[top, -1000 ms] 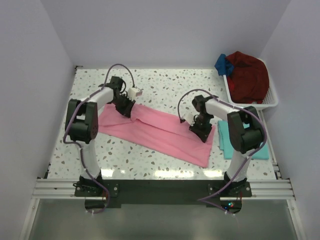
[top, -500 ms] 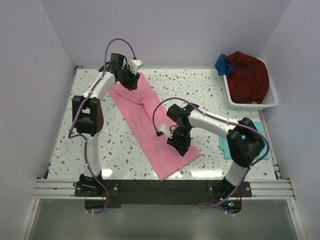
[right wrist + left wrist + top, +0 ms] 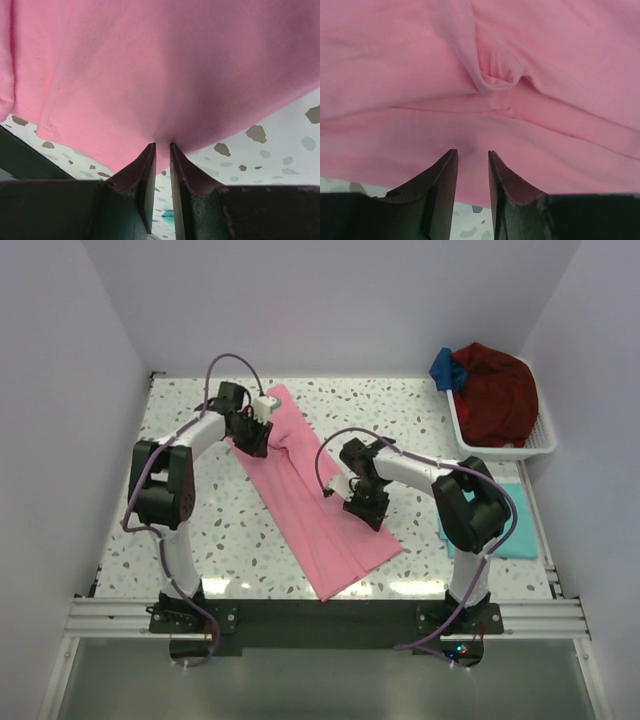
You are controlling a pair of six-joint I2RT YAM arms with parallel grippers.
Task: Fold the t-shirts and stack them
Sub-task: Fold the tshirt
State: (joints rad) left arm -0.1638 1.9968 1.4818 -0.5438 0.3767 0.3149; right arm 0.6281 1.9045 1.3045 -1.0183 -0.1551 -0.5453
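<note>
Seemingly partway through: teal t-shirt [image 3: 520,535] flat at the near right, dark red garment [image 3: 495,390] and blue garment [image 3: 443,368] heaped in the basket [image 3: 545,448] far right, pink t-shirt [image 3: 310,505] only narrowed to a long strip slanting from far left to near middle. Left gripper [image 3: 472,155] slightly parted over the strip's far end, no cloth visibly between; right gripper [image 3: 162,147] nearly shut over the strip's right edge.
</note>
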